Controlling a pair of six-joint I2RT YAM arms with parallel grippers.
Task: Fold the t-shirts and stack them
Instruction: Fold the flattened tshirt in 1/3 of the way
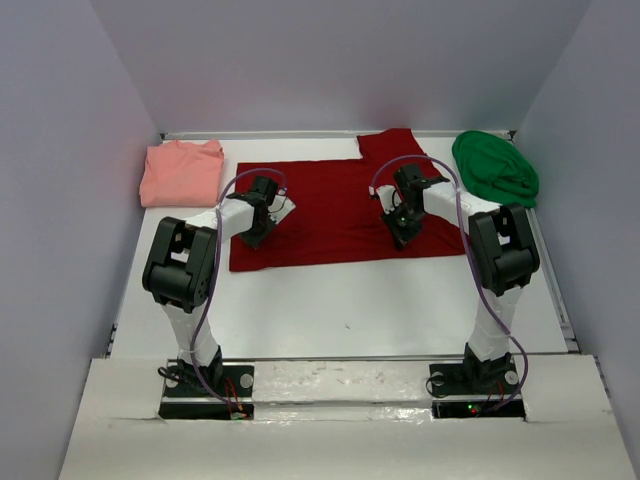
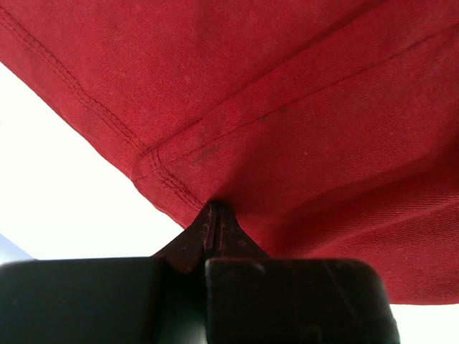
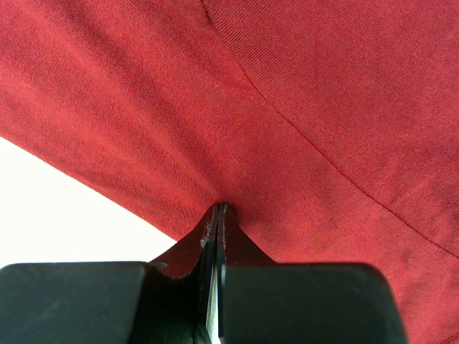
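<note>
Both arms have hold of the dark red shirt (image 1: 340,215), which lies spread across the middle of the table (image 1: 350,310) with one sleeve (image 1: 390,145) poking out toward twelve o'clock. The left gripper (image 2: 213,213) is clamped on a small peak of red cloth next to a stitched hem. The right gripper (image 3: 220,213) is pinched shut on a similar tuft, near a seam. From above, the two grips sit well apart, at about nine and three o'clock on the shirt.

The hold looks thin. Each pinch takes only a small ridge of cloth, and a quick lift could pull it free, dropping one side and skewing the fold. It cannot be told whether the jaws have caught one layer or two. A single layer would peel away and leave the rest on the table. If the arms rise unevenly, the cloth may twist between them, and the loose sleeve may trail behind and bunch under the fold.

The salmon-pink shirt (image 1: 182,172) lies neatly folded at ten o'clock, apart from the red one. The green shirt (image 1: 495,168) is heaped at two o'clock, near the right arm's elbow and just beside the red shirt's edge. A wide swing there could drag it.
</note>
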